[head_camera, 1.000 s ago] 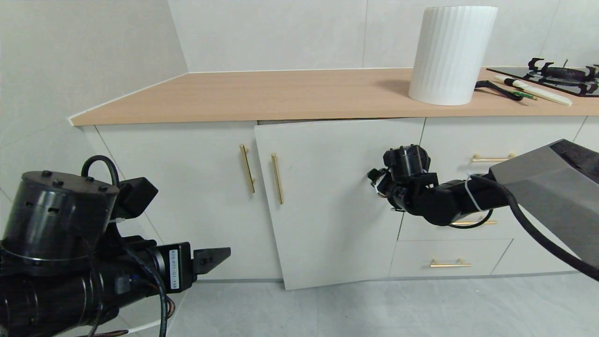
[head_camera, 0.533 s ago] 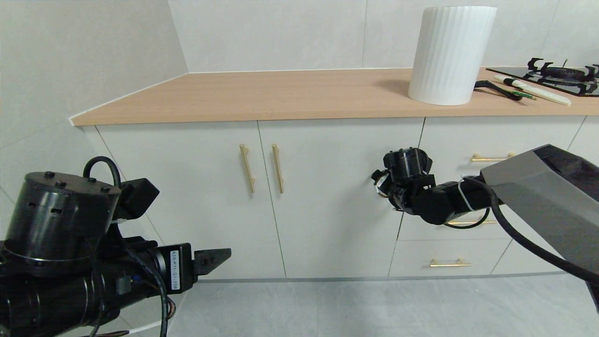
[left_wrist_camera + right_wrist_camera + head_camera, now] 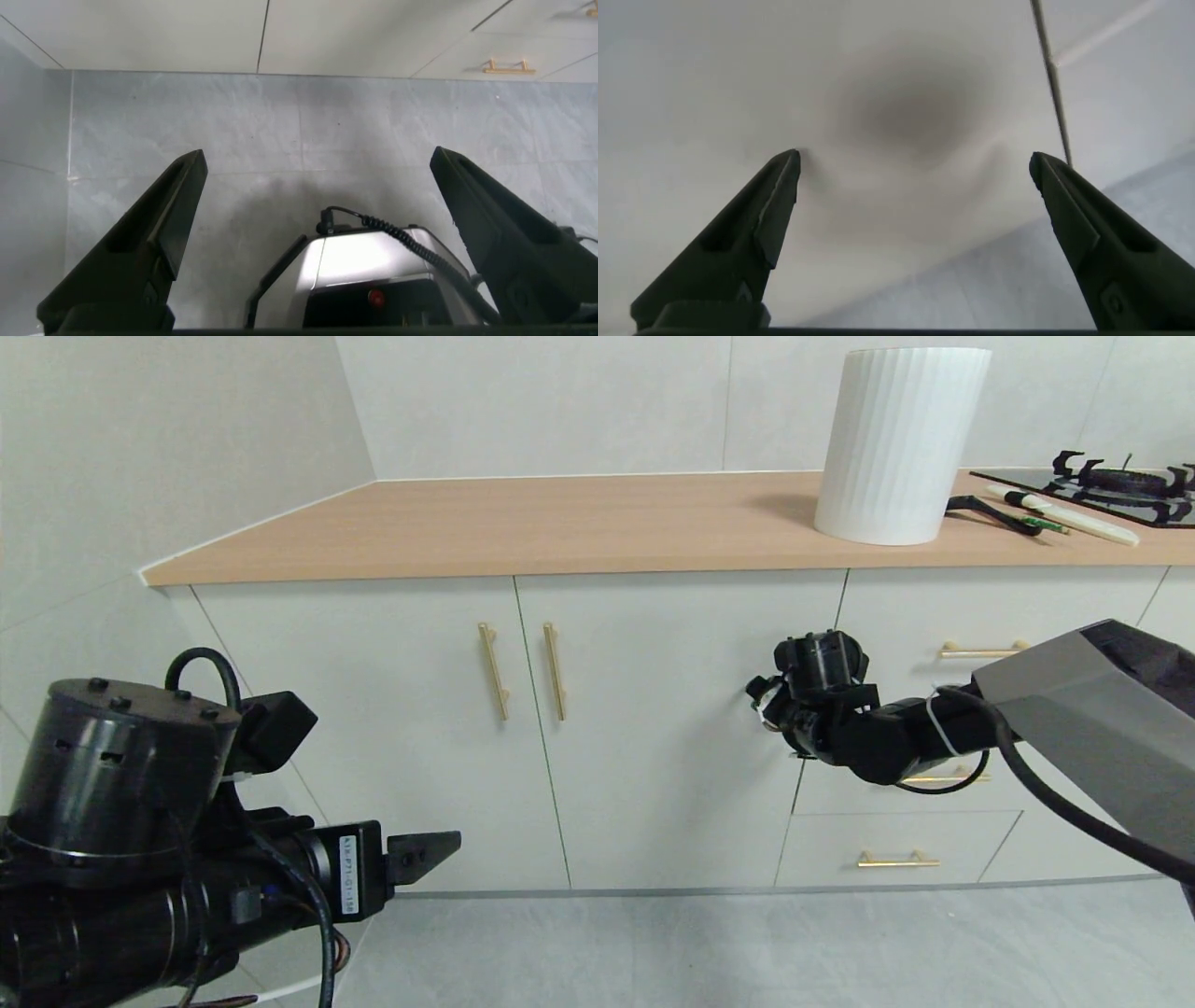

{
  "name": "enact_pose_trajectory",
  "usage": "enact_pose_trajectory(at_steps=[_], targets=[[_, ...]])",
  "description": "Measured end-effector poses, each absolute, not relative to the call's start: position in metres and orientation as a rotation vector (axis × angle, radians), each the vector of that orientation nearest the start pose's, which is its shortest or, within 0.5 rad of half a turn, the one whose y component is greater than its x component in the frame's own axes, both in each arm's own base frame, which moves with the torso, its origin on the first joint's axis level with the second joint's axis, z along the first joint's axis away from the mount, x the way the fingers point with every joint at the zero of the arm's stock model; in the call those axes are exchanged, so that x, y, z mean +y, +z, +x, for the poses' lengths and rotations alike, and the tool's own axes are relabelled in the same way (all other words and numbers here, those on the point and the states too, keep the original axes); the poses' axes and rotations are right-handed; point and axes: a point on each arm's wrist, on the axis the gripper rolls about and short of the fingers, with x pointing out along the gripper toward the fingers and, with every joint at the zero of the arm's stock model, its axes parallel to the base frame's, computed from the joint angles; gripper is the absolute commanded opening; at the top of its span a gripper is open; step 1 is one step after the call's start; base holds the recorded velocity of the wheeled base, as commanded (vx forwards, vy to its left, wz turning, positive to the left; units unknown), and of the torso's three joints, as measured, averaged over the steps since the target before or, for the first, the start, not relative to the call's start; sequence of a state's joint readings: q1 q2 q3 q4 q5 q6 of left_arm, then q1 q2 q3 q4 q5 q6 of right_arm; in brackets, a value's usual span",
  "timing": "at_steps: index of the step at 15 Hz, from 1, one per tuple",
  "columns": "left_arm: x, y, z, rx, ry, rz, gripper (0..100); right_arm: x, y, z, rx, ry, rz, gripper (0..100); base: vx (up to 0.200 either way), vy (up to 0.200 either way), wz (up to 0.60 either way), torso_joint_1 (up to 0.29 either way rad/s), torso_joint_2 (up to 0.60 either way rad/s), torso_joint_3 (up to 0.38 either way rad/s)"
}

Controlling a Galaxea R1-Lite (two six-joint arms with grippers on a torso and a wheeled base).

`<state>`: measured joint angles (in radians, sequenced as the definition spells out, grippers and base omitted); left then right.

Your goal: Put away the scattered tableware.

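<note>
Scattered tableware lies on the wooden counter (image 3: 560, 527) at the far right: a black-handled utensil (image 3: 991, 513) and a white utensil with green-tipped sticks (image 3: 1064, 519), beside the tall white ribbed holder (image 3: 901, 443). My right gripper (image 3: 758, 695) (image 3: 915, 161) is open with nothing between its fingers, close in front of the shut white cabinet door (image 3: 667, 728) (image 3: 878, 112), near the door's right edge. My left gripper (image 3: 429, 854) (image 3: 318, 161) hangs low at the left, open and empty, over the grey floor (image 3: 308, 121).
A black gas hob (image 3: 1116, 485) sits at the counter's far right end. Gold handles (image 3: 555, 683) mark the two cabinet doors, and drawers with gold pulls (image 3: 898, 861) stand to the right. A tiled wall (image 3: 140, 457) closes the left side.
The cabinet door stood ajar a second ago and is now shut flush. My right gripper followed it inward, then shifted slightly right. The left arm has stayed put.
</note>
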<state>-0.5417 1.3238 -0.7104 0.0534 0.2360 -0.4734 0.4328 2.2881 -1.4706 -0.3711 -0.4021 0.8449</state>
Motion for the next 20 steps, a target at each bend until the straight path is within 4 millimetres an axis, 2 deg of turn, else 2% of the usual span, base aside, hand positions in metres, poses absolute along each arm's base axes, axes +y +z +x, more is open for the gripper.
enact_pose_trajectory(at_steps=[2,6,8,11,14,16,20], targets=[[-0.095,0.189,0.168,0.671,-0.141,-0.201,100,0.186,0.111,0.403,0.478,-0.044,0.654,100,0.0,0.0,0.0,0.0,0.0,0.0],[-0.095,0.189,0.168,0.671,-0.141,-0.2,100,0.171,0.123,0.347,0.627,0.237,0.58,100,0.0,0.0,0.0,0.0,0.0,0.0],[-0.095,0.189,0.168,0.669,-0.142,-0.201,100,0.166,0.134,0.332,0.548,0.319,0.54,100,0.0,0.0,0.0,0.0,0.0,0.0],[-0.094,0.192,0.166,0.657,-0.139,-0.203,100,0.158,0.148,0.313,0.51,0.345,0.504,100,0.0,0.0,0.0,0.0,0.0,0.0],[-0.089,0.199,0.163,0.612,-0.121,-0.2,100,0.147,0.179,0.29,0.427,0.373,0.489,100,0.0,0.0,0.0,0.0,0.0,0.0],[-0.08,0.208,0.152,0.558,-0.128,-0.187,100,0.132,0.198,0.262,0.346,0.375,0.401,100,0.0,0.0,0.0,0.0,0.0,0.0],[-0.052,0.21,0.113,0.451,-0.147,-0.07,100,0.093,0.216,0.19,0.205,0.325,0.237,100,0.0,0.0,0.0,0.0,0.0,0.0]])
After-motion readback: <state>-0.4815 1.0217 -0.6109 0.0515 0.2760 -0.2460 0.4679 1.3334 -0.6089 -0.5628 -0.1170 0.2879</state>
